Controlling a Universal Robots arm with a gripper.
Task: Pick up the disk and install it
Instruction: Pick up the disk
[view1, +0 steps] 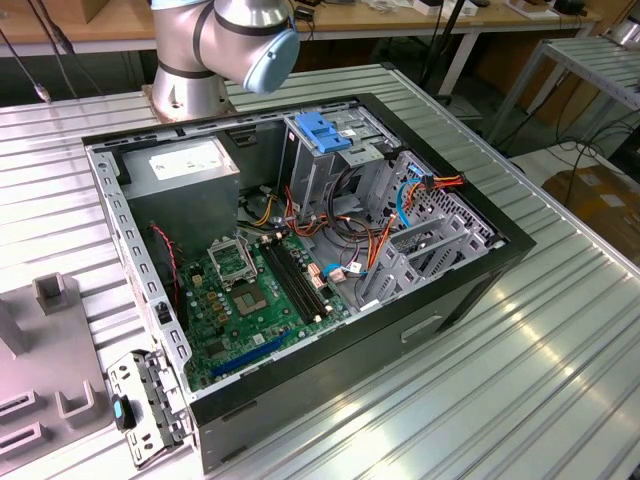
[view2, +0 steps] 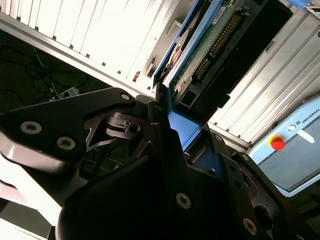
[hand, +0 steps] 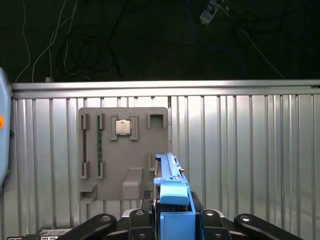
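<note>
One disk (hand: 172, 186) is clamped between the two black fingers of the tool (hand: 174, 217), which are closed on its blue plastic side rails. In the first wrist view it shows edge-on as a thin slab against the ribbed metal tabletop (hand: 250, 165). In the second wrist view its flat underside carries a green circuit board. Behind it in the first wrist view lies one flat grey fixture plate (hand: 125, 170) with raised square-cornered holders. The plate bears one small square processor chip (hand: 123, 127) with a metal top and one thin green strip (hand: 99, 145) standing in a slot. The exterior view shows one open black computer case (view1: 470, 290) on the same tabletop. The case holds one green motherboard (view1: 245, 300), one boxy grey power supply (view1: 185, 165) with a white sticker, one tall sheet-metal cage (view1: 325, 150) with a blue plastic handle, and bundles of red, orange and blue cables (view1: 400, 200). One red round button (view2: 276, 143) sits on a pale blue pendant in the second wrist view.
</note>
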